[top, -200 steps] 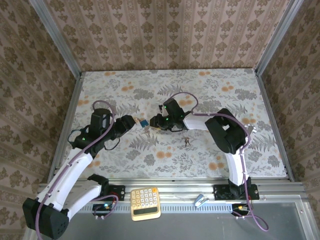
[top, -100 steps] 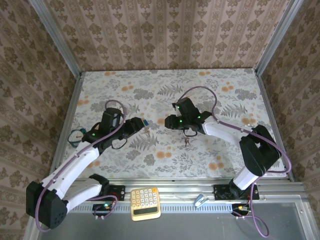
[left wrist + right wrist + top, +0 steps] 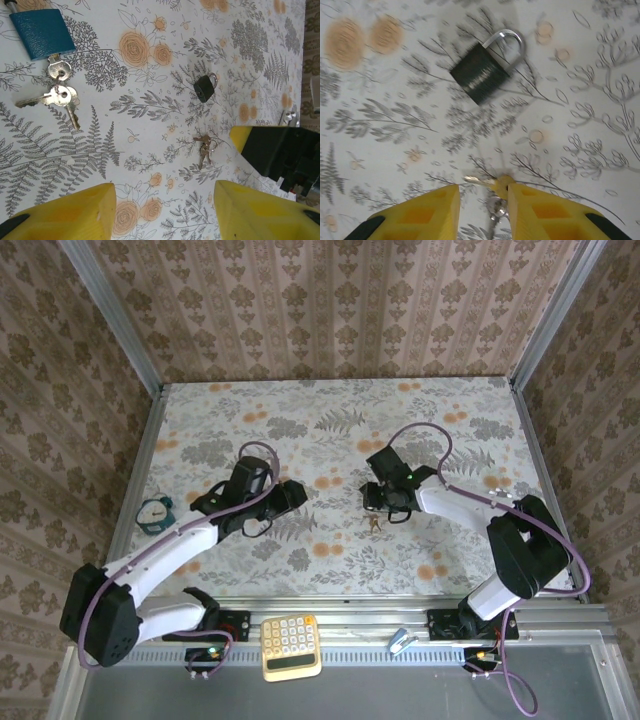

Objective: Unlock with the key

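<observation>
I take the black lock point(image 3: 482, 70) as my reference. It lies flat on the flowered desk point(image 3: 450, 410), and its shackle looks closed.

The key point(image 3: 204, 149) lies on the desk just beside the black lock, on the side toward the arm bases, and does not touch it. It seems to be a small bunch on a ring. I cannot tell how many pieces it has, and I cannot make out the heads clearly.

The right jaws hang over the desk on the key's side of the black lock. In the right wrist view they stand narrow, with a small gap, and the key shows in that gap at the tips. In the left wrist view one yellow tip is near the key but apart from it. So I read the key as resting on the desk, not gripped.

The left jaws stand wide apart with nothing between them. They are well apart from the black lock, on the left arm's side.

A blue lock point(image 3: 42, 32) lies also on that side, farther from the black lock than the key is. A ring of silver keys point(image 3: 57, 95) touches its lower edge. A calculator point(image 3: 291, 647) sits far from the black lock, past the near edge of the desk.
</observation>
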You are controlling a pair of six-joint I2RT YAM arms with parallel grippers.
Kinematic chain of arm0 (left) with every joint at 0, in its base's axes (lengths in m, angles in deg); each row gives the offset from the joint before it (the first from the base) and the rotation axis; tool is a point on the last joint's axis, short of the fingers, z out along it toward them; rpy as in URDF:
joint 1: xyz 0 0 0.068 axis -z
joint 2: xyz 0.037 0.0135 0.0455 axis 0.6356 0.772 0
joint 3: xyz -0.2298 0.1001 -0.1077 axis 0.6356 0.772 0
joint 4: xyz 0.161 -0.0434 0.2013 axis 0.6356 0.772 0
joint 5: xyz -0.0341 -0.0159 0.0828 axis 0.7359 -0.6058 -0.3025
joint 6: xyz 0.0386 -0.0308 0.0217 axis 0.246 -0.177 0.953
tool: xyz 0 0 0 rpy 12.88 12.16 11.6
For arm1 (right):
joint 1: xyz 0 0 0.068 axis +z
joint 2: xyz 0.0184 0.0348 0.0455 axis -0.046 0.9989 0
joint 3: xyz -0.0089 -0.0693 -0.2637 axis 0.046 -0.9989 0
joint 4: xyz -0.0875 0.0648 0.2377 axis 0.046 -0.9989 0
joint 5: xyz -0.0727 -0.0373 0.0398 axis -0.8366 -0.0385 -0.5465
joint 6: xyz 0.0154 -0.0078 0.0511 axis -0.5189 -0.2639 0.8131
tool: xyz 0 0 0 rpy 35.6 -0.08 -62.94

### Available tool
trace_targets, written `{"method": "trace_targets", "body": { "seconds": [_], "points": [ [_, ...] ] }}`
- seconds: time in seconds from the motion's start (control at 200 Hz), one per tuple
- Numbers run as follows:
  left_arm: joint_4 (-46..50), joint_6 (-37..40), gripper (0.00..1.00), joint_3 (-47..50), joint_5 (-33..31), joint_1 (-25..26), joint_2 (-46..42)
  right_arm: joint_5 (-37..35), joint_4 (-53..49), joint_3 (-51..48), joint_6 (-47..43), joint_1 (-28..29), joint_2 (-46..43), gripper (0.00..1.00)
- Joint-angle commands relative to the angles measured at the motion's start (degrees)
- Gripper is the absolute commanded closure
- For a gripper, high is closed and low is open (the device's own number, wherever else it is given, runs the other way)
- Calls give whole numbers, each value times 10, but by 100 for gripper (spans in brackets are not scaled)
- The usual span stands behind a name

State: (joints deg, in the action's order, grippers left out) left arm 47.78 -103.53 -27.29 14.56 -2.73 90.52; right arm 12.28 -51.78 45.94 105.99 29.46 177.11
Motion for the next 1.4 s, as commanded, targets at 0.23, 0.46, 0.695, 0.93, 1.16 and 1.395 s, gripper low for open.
{"method": "trace_targets", "body": {
  "seconds": [0.23,0.46,0.695,0.93,1.16,1.395],
  "points": [
    [-20,-7,45,-11,-8,18,19,-16,-21,-9,30,2,30,69],
    [-39,-17,45,-3,-2,22,30,-6,-23,-12,37,6,47,69],
    [-42,-18,46,2,-2,22,31,5,-12,-21,45,10,59,75],
    [-50,-26,46,13,-2,22,26,13,3,-26,48,12,78,86],
    [-52,-28,46,15,-3,22,26,24,25,-41,56,11,75,100],
    [-54,-28,46,15,-5,23,25,61,68,-58,69,9,8,100]
  ]
}}
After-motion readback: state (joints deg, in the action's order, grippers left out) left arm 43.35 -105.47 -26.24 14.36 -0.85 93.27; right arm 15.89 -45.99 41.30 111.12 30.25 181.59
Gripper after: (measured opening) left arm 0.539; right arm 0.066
